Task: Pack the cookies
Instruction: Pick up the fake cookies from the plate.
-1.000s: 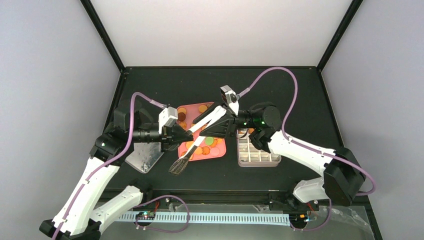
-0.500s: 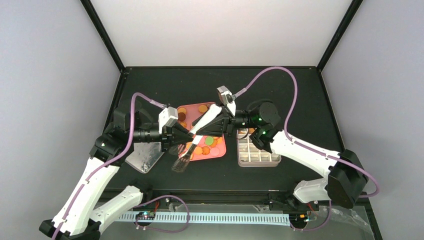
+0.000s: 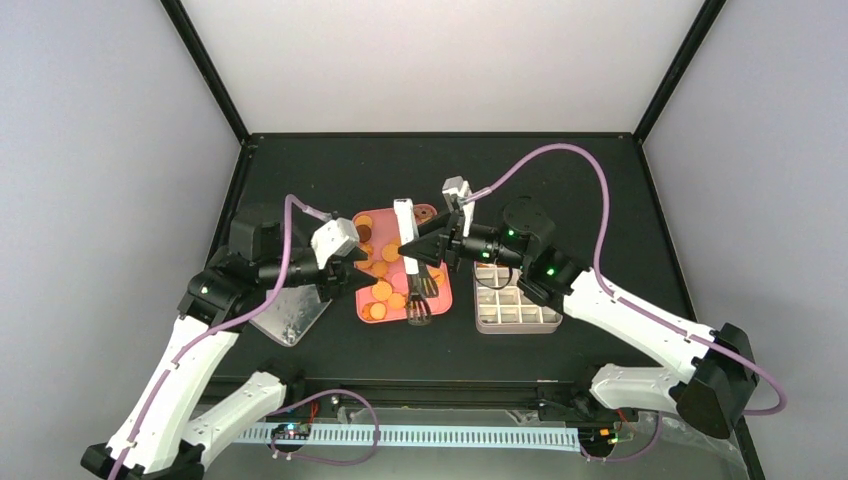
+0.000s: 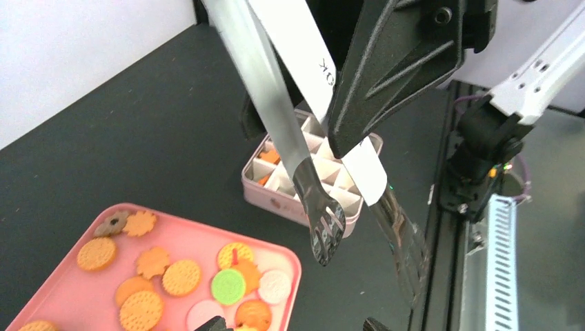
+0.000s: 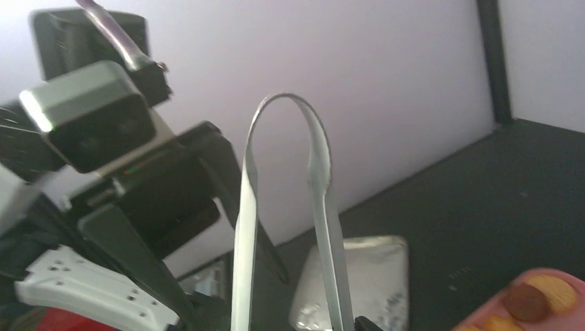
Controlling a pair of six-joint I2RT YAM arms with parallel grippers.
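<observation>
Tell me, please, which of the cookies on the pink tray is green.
The green cookie near the tray corner facing the compartment box, beside a white one; the others are orange, golden, brown or pale.

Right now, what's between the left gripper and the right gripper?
Top view: the metal tongs, held by the right gripper, above the pink tray of cookies. Left gripper is open.

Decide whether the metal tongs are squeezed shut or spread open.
Spread open: in the left wrist view the tongs show their two forked tips clearly apart, with nothing between them.
</observation>
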